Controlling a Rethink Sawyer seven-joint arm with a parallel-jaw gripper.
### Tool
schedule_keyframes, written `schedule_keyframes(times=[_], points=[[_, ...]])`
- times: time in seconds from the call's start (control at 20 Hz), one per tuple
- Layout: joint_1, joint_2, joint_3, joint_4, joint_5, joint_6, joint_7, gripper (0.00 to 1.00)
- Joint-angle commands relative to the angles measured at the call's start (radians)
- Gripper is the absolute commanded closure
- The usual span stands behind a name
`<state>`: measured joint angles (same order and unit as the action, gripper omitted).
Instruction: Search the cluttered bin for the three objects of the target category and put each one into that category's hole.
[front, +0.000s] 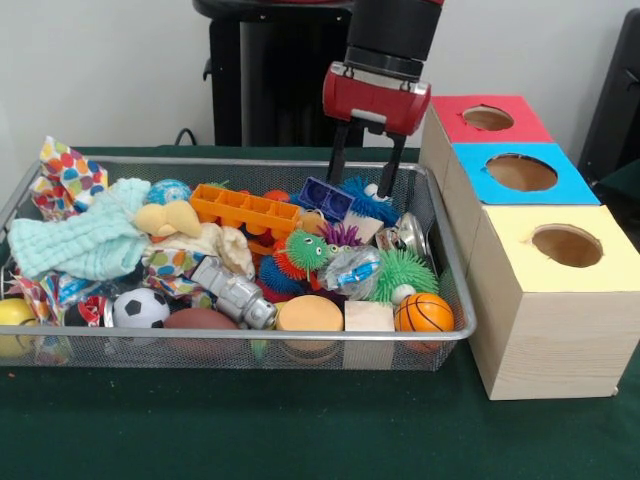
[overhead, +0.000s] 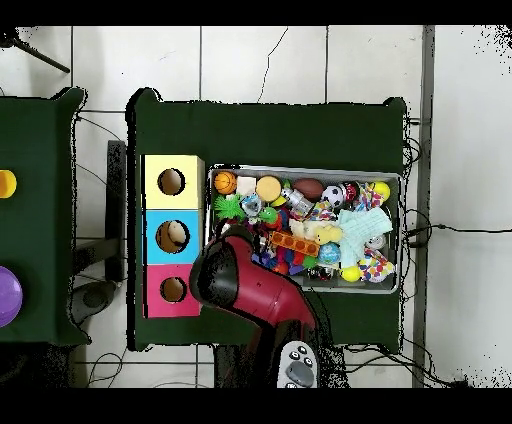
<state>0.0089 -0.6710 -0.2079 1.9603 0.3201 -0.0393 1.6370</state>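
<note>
A wire mesh bin (front: 200, 161) holds a heap of toys. In it lie a basketball (front: 423, 312), a soccer ball (front: 140, 308), a brown football (front: 200, 320), a green spiky ball (front: 404, 270) and an orange tray-shaped block (front: 245, 212). My gripper (front: 360, 186) hangs open over the bin's far right corner. Its fingertips (front: 385, 190) reach down to a blue spiky ball (front: 368, 203) and a blue block (front: 325, 197), with nothing held between them. In the overhead view the red arm head (overhead: 226, 270) hides the gripper, over the bin's corner.
Three wooden boxes with round holes stand in a row right of the bin: red-topped (front: 520, 128), blue-topped (front: 570, 190), yellow-topped (front: 520, 265). A mint cloth (front: 80, 240) and coloured dotted wrappers (front: 70, 175) fill the bin's left end. Dark green cloth covers the table (front: 300, 430).
</note>
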Motion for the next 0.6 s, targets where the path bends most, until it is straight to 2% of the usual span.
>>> schedule_keyframes(times=[0.05,0.6], points=[[-0.029,0.085,0.04,-0.118,0.071,-0.009,0.224,0.0],[-0.05,0.13,0.131,-0.12,0.087,-0.142,0.297,0.0]])
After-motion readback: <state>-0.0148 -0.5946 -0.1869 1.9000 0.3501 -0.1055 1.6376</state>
